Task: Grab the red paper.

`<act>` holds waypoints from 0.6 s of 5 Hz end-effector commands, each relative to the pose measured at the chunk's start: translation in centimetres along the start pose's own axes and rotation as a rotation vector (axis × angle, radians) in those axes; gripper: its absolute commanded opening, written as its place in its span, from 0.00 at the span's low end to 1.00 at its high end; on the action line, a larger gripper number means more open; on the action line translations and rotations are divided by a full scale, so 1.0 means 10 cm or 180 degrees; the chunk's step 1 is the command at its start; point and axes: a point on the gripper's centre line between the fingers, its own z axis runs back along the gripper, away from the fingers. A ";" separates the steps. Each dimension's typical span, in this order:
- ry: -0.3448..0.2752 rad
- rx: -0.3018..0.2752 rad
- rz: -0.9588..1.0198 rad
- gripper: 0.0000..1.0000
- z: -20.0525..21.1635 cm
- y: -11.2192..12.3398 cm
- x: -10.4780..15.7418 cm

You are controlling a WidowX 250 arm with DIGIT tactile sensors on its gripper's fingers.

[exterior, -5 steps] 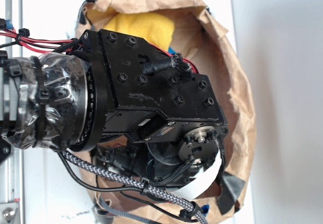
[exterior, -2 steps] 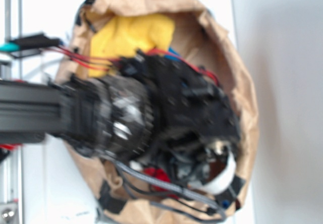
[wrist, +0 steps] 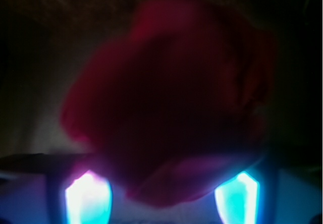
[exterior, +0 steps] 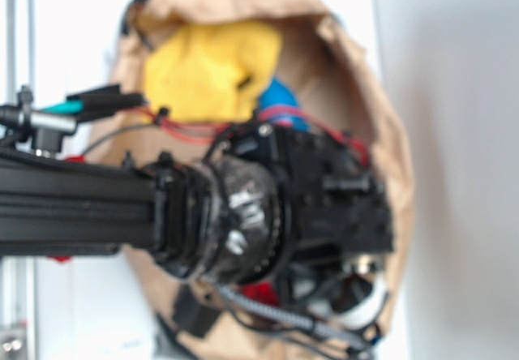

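Though wrist view blurs, red paper (wrist: 166, 108) seems rounded, crumpled.

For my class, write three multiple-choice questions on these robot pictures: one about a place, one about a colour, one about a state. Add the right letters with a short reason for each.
1. Where does the yellow cloth lie?
A. Inside the brown paper bag, at its upper end in the exterior view
B. On the bare table outside the bag
C. Draped over the arm

2. What colour is the object that fills the wrist view?
A. Green
B. Red
C. White

3. How does the claw stand to the red paper?
A. Far away, with the paper out of sight
C. Very close, its fingers set apart on either side of the paper's lower edge
B. Turned toward the yellow cloth

Answers: 1 A, the bag's rim surrounds the cloth; 2 B, a dark red mass fills that view; 3 C, two lit tips flank the paper.
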 end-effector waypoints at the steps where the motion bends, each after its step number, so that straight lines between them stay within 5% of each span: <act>1: -0.0259 0.0107 -0.0032 0.03 0.38 -0.06 0.07; 2: -0.0399 0.0220 0.0027 1.00 0.64 0.00 0.00; 3: -0.0575 0.0317 0.0084 1.00 0.81 0.05 -0.03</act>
